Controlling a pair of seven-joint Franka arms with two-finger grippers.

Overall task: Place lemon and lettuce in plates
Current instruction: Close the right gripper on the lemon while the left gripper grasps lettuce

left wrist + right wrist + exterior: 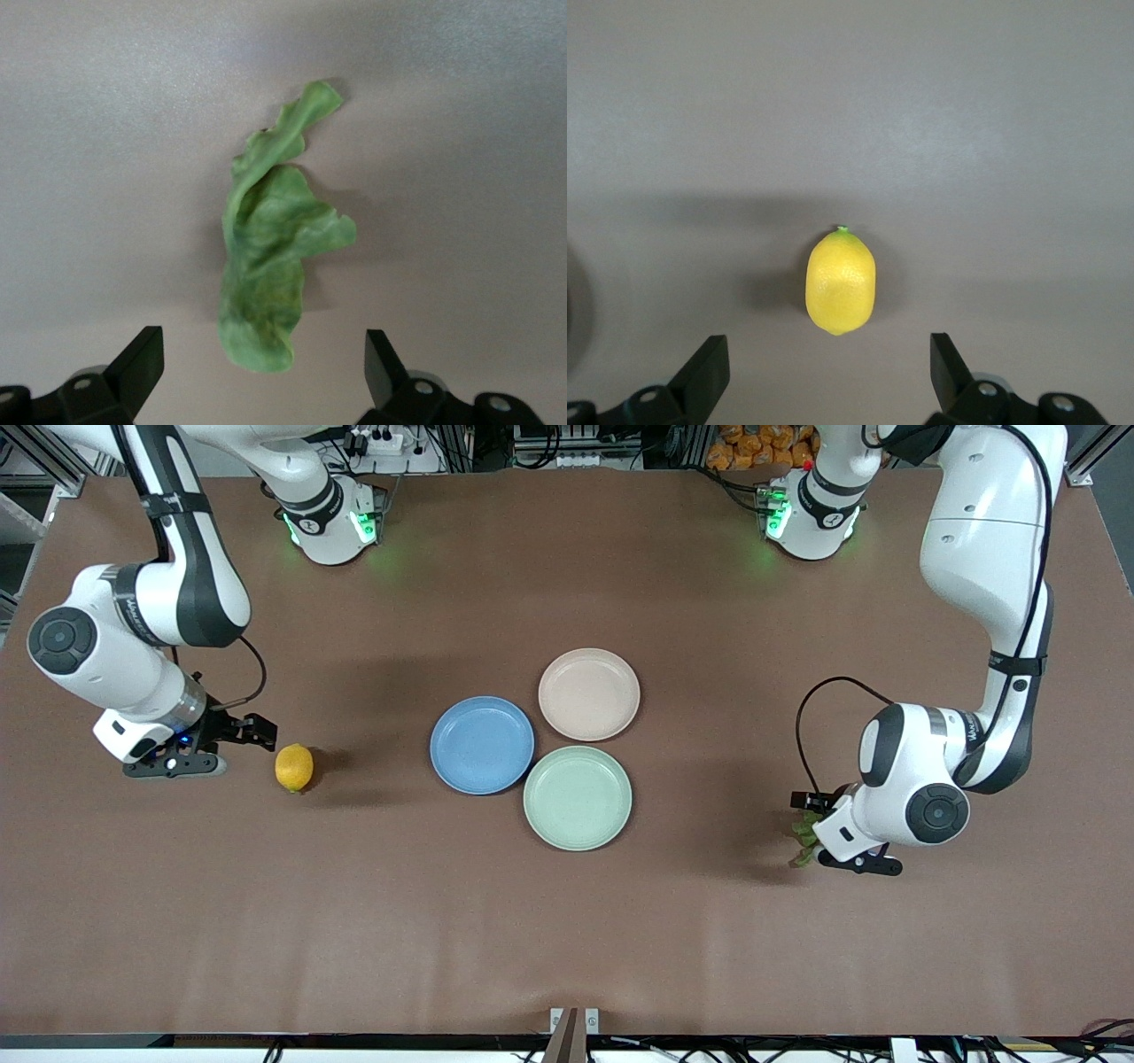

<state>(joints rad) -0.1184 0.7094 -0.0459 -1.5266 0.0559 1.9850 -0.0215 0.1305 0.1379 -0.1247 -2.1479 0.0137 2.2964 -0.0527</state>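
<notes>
Yellow lemon [841,281] below wide right tool [824,376], lettuce [270,266] below wide left tool [261,376]

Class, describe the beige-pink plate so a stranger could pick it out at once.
Find the three plates clustered mid-table. The beige-pink plate lies farthest from the front camera, near the blue plate and the mint-green plate. Its pale pinkish colour alone distinguishes it.
</notes>
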